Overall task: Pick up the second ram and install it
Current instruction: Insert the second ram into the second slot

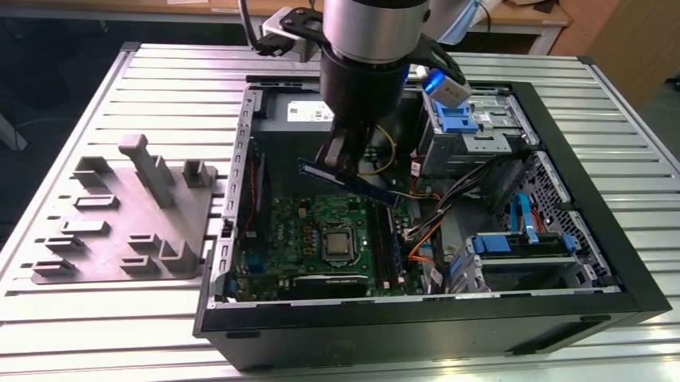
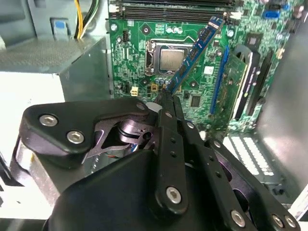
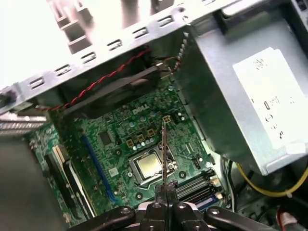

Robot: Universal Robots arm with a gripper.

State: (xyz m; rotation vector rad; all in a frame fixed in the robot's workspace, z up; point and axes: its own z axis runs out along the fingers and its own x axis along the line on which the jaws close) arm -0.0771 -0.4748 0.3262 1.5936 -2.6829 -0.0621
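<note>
The gripper (image 1: 338,161) is clamped near the middle of the second ram (image 1: 359,185), a light, stiff, probably fragile stick best held by its edges, poised above the motherboard (image 1: 308,231) inside the open computer case (image 1: 425,326).

One ram (image 1: 374,192), one motherboard (image 1: 302,232), one computer case (image 1: 425,318), one holder tray (image 1: 111,235).

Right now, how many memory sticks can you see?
1: the memory stick is clamped in the pincer, tilted above the green motherboard. Another may already sit in the board's slots; I cannot tell.
</note>
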